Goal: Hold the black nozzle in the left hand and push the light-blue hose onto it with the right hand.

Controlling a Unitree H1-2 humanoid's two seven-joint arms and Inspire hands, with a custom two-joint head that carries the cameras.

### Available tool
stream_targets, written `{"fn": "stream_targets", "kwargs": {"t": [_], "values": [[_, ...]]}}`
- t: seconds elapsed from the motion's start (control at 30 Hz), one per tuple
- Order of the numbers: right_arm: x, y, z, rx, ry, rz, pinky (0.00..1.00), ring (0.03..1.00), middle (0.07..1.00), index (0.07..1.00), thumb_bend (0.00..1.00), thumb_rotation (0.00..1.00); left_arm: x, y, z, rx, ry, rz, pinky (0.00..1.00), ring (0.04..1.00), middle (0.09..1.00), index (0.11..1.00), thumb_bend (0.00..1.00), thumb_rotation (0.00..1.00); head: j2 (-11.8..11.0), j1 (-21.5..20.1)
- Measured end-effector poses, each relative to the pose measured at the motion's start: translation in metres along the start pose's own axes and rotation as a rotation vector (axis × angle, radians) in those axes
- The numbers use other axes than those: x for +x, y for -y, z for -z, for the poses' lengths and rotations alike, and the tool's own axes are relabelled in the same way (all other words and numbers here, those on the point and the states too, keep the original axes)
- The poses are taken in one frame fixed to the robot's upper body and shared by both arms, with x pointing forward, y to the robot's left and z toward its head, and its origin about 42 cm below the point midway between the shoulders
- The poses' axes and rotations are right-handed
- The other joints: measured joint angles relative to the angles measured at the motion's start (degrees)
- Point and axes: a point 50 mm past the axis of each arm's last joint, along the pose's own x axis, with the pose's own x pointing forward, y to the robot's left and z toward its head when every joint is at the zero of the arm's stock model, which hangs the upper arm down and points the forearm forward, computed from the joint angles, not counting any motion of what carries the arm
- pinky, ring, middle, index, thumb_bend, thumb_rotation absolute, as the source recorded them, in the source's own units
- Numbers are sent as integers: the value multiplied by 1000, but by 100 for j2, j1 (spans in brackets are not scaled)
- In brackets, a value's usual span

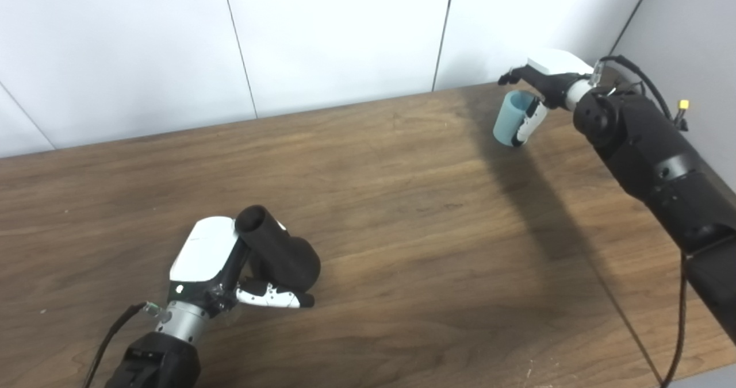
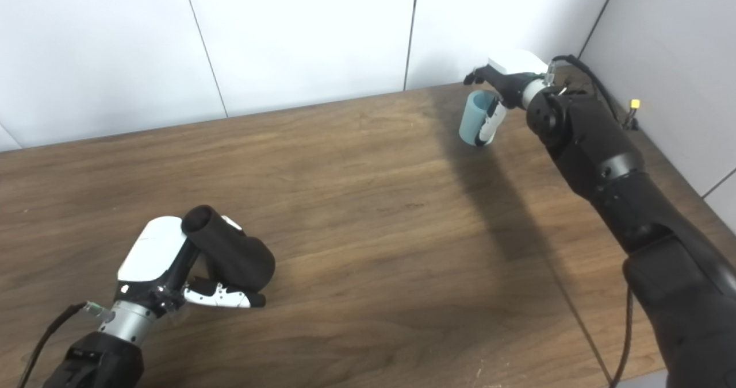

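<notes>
While resting low at the near left of the wooden table (image 1: 402,204), left hand (image 1: 230,267) wrapped around black nozzle (image 1: 279,250), fingers closed on its thicker end, narrow open end tilted up and away toward the back wall. Far off at the table's back right corner, right hand (image 1: 543,89) open around light-blue hose (image 1: 512,118), a short tube standing with its open mouth upward, still resting on the wood, thumb lying along its side. Nozzle and hose well apart, not joined.
</notes>
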Motion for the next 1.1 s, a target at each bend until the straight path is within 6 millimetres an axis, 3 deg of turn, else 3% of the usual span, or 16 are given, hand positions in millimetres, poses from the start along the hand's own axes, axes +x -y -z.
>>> {"fn": "stream_targets", "kwargs": {"t": [0.27,0.5,0.63,0.7,0.87,1.1], "values": [[0,2,-3,36,33,54,635,786,797,752,946,73,0,-1,0,15,-2,1,608,551,447,504,523,0,88,0],[0,2,-8,5,82,80,648,749,739,702,908,25,-1,-2,-1,20,0,9,573,538,438,506,523,0,97,-17],[0,-2,-10,-44,83,65,623,729,732,699,908,50,-1,-2,0,21,-1,10,574,542,440,508,523,0,106,-26],[0,-4,-11,-62,84,49,659,750,741,699,909,77,-1,-2,0,21,-1,12,580,542,438,508,522,0,106,-26],[0,-6,-9,-88,77,10,652,744,760,689,927,53,-1,-3,-1,23,-1,12,580,544,446,505,523,0,123,0],[-4,-8,-3,-94,53,-9,554,678,721,679,940,8,-1,-3,-1,23,-2,13,580,541,439,507,523,0,123,35]]}}
